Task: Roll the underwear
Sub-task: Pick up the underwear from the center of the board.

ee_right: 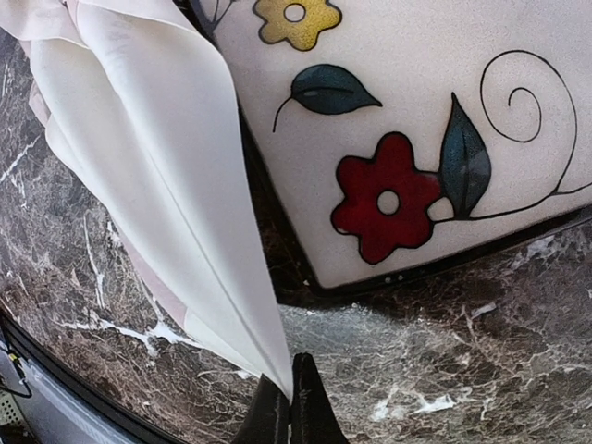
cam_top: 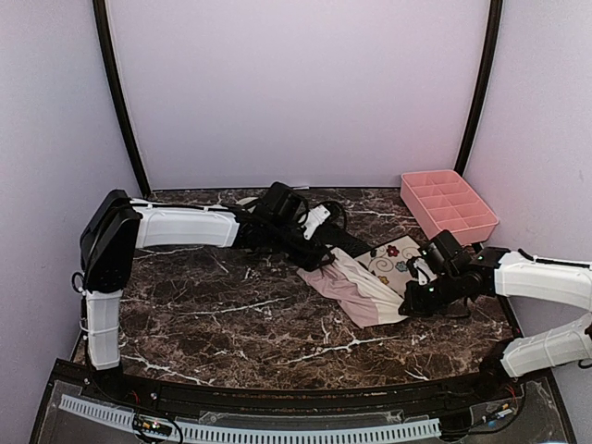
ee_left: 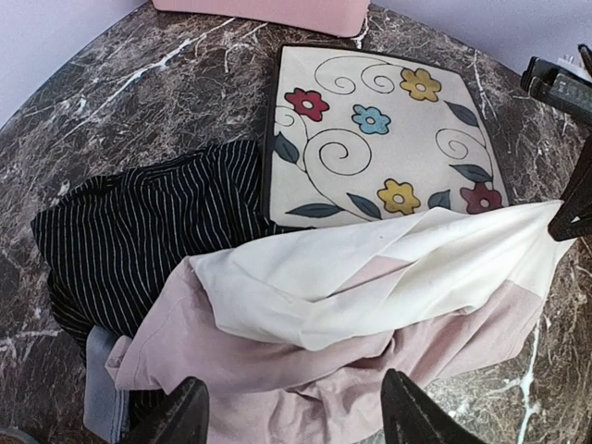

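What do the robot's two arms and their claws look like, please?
Both have white tubular links with black joints. The left arm carries a bulky black elbow housing; the right arm has a black wrist block. The left claw and right claw have black, tapered fingers.

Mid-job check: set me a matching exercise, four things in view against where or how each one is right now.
Things:
1. pale pink and white underwear
2. black striped underwear
3. flowered plate
4. pink divided tray

States:
A. at the far right, apart from both garments
B. one corner pinched in the shut right pincer
C. partly under the other garment
D. lying flat, one edge hidden by white cloth

Pairs: 1-B, 2-C, 3-D, 4-A
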